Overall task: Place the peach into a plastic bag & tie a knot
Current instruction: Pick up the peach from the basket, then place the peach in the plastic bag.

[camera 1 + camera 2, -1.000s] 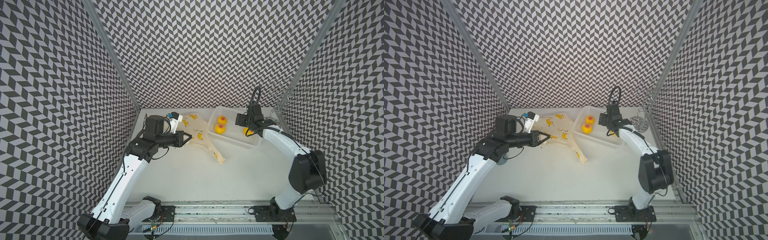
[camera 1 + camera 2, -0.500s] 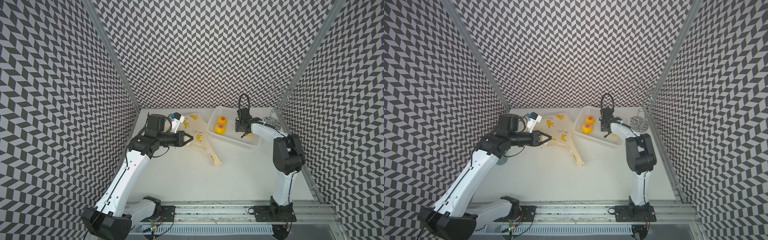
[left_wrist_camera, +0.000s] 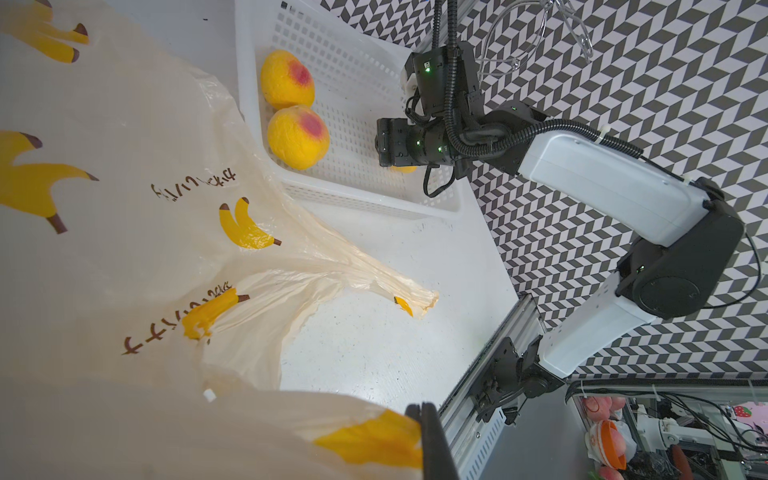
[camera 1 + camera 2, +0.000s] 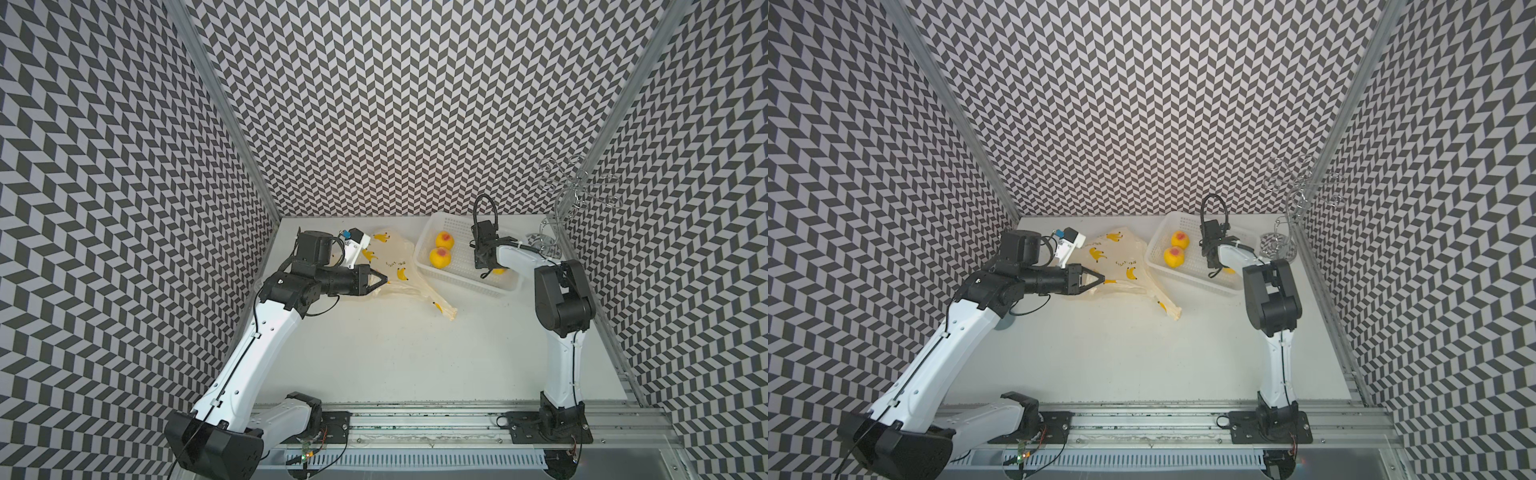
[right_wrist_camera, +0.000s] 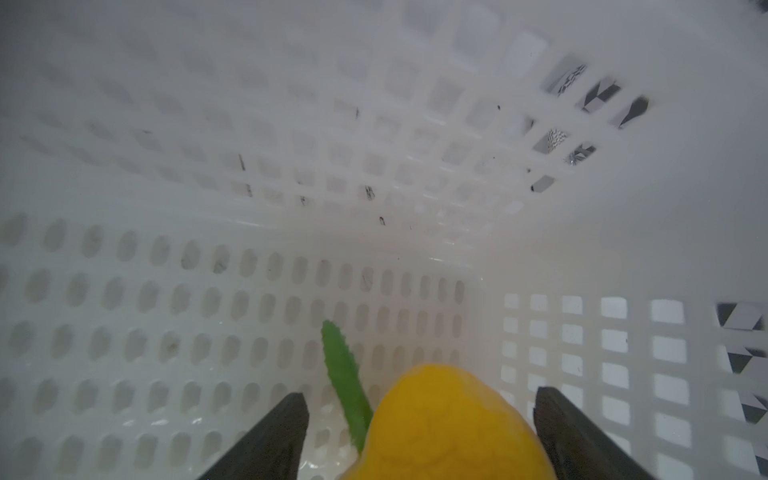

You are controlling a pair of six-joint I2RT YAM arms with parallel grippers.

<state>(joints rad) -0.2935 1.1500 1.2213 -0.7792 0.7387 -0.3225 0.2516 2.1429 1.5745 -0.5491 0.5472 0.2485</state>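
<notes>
Peach (image 5: 449,419), yellow with a green leaf (image 5: 345,374) at its side, lies in the white perforated basket (image 5: 249,291) at the back right of the counter (image 4: 395,353). The right pincer (image 5: 419,397) reaches down into the basket and straddles the fruit with its jaws apart. One black finger (image 5: 270,436) stands clear of the fruit with the leaf in the gap. The opposite finger is just beside the skin, and whether it touches cannot be told. In both top views only a yellow sliver of the peach (image 4: 498,271) shows under the wrist, near the basket's front wall. Two other peaches (image 4: 439,257), each with a red blush, sit side by side at the basket's opposite end, apart from the right pincer.

Just beside the basket, on its left, the plastic bag (image 4: 390,253) hangs from the raised left pincer with its banana print up. In the left wrist view its edge runs along the basket's wall. One handle strip (image 4: 440,307) stretches out, twisted, toward the front, and its end hangs loose above the counter. The left pincer (image 4: 380,279) comes in high from the left, jaws closed on a fold at the bag's near edge. In the left wrist view the film bunches up against its finger (image 3: 432,436). A wire stand (image 4: 573,195) rises in the back right corner, to the right of the basket.
</notes>
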